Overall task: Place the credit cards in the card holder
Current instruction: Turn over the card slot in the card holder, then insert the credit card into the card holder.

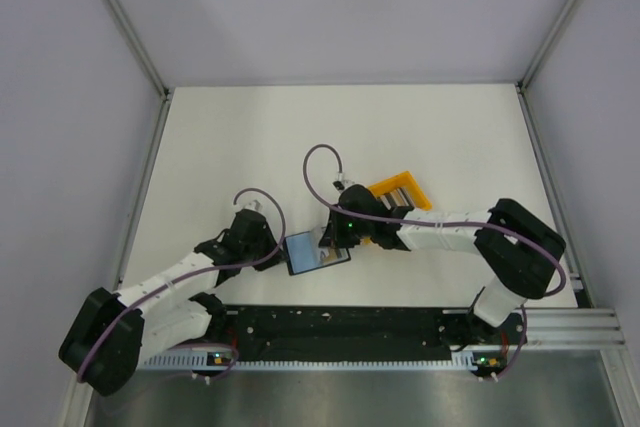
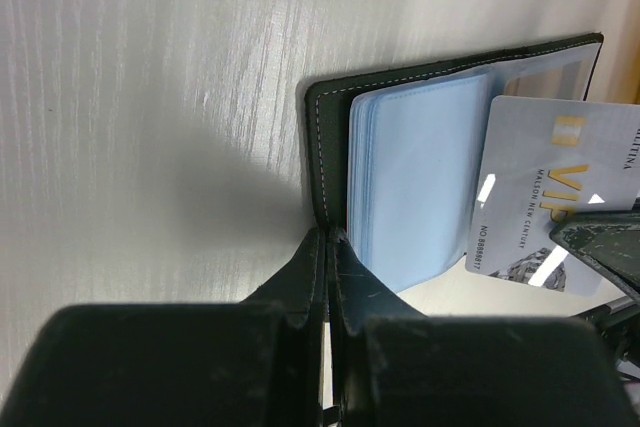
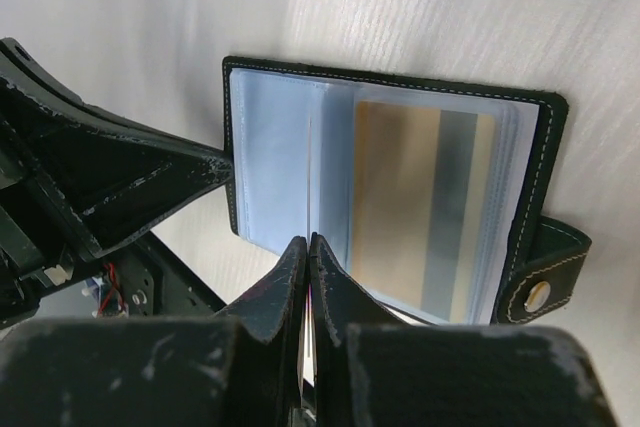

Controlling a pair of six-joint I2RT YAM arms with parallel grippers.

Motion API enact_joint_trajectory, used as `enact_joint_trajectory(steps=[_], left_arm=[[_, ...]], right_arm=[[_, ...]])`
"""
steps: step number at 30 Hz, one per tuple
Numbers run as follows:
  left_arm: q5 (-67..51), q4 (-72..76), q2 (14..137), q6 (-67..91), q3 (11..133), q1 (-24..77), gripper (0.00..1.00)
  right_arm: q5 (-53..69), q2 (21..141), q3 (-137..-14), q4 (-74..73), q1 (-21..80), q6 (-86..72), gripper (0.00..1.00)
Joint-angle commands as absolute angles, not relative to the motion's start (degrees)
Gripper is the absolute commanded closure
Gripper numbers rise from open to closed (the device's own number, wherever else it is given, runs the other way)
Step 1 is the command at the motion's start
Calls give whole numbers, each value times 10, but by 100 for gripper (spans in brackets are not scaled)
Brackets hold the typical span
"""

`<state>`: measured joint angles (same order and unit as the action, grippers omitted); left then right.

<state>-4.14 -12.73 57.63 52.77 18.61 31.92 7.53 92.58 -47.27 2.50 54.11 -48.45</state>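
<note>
Right wrist view: the right claw (image 3: 308, 257) is pinched shut on a silvery card (image 2: 545, 182), held edge-on over the sleeves (image 2: 410, 177), probably so it can slide into a pocket. The left claw (image 2: 326, 239) is clamped on the cover edge of the card holder (image 3: 541, 162), likely to keep it open and steady on the white surface (image 2: 150, 97). The holder lies flat between the arms, black with pale blue sleeves, a gold-and-grey card (image 3: 420, 207) already pocketed.
</note>
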Motion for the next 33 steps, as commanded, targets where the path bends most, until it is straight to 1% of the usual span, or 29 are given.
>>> enact_joint_trajectory(steps=[1,14,26,33], left_arm=[[-23,-126,577,523,194,319,100],[-21,-137,572,518,201,319,100],[-20,-142,562,519,200,320,100],[-22,-138,564,516,201,320,100]], right_arm=[[98,942,-469,73,540,-498,100],[61,917,-437,85,531,-502,100],[43,925,-430,84,531,-500,100],[76,951,-428,117,531,-492,100]])
